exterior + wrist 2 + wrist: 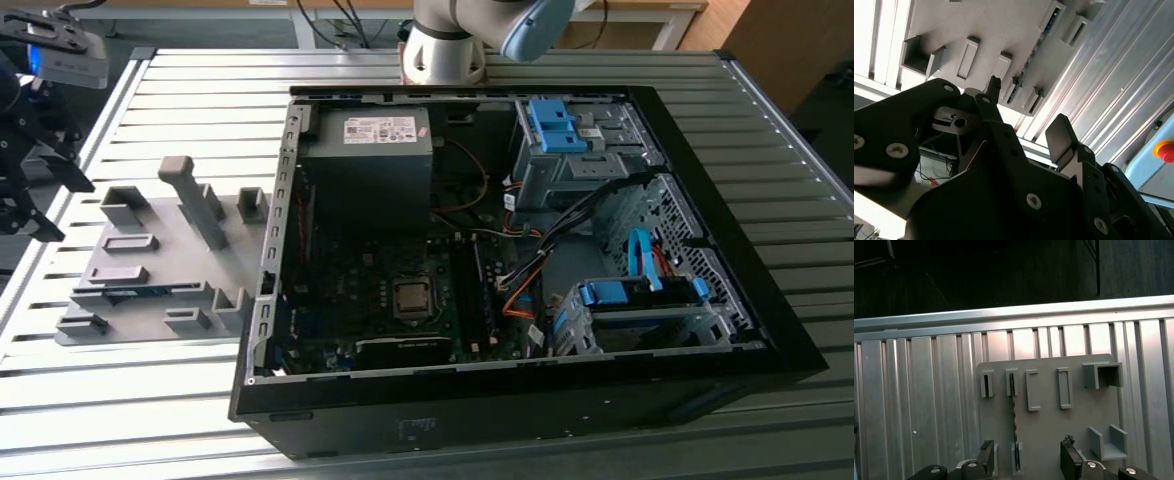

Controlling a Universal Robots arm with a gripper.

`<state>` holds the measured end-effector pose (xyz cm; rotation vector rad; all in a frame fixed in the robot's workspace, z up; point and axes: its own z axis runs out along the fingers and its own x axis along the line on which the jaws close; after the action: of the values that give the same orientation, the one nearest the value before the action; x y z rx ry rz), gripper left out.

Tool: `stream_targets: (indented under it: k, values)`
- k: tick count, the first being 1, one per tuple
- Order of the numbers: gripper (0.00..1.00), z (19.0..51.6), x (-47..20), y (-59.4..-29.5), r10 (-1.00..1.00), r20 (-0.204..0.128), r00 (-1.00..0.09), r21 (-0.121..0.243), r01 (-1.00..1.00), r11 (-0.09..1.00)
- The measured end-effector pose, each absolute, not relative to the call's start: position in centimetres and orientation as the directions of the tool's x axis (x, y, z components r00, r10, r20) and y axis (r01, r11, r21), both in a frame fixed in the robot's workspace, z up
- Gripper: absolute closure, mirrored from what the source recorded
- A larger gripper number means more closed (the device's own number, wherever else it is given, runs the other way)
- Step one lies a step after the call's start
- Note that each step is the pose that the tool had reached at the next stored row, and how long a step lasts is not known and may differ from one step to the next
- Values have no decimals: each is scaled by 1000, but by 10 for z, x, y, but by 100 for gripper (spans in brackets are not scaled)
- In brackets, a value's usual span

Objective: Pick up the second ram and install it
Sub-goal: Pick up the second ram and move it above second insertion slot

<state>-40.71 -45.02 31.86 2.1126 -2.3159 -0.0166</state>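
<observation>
Above grey plastic holder tray, at the black open computer case's 9 o'clock in the exterior view: my gripper spread, empty; slim blue ram stick unpicked, uninstalled.

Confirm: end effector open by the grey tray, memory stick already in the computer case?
No: the memory stick sits on edge in the grey tray, per the first wrist view. The end effector is open by the tray.

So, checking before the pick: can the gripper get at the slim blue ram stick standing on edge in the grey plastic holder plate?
Probably yes. The open gripper hovers over the grey holder plate, where the ram stick stands on edge, uncovered, nothing between them in the first wrist view.
</observation>
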Motion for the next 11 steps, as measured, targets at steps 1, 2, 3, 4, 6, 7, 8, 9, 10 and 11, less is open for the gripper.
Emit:
stream_targets:
  k: [1, 2, 3, 4, 6, 7, 8, 9, 10, 11]
  values:
    - [36, 318, -407, -450, -996, -2, -92, 12, -996, 92]
    - [36, 318, -407, -450, -996, -2, -92, 12, -996, 92]
    - [36, 318, -407, -450, -996, -2, -92, 13, -996, 92]
    - [36, 317, -407, -450, -996, -2, -92, 13, -996, 92]
    - [36, 317, -407, -450, -996, -2, -92, 13, -996, 92]
    - [36, 317, -407, -450, -996, -2, -92, 13, -996, 92]
    - [36, 317, -407, -450, -996, -2, -92, 13, -996, 92]
    - [36, 317, -407, -450, -996, -2, -92, 13, -996, 92]
    - [36, 317, -407, -450, -996, -2, -92, 13, -996, 92]
    - [36, 317, -407, -450, -996, -2, -92, 13, -996, 92]
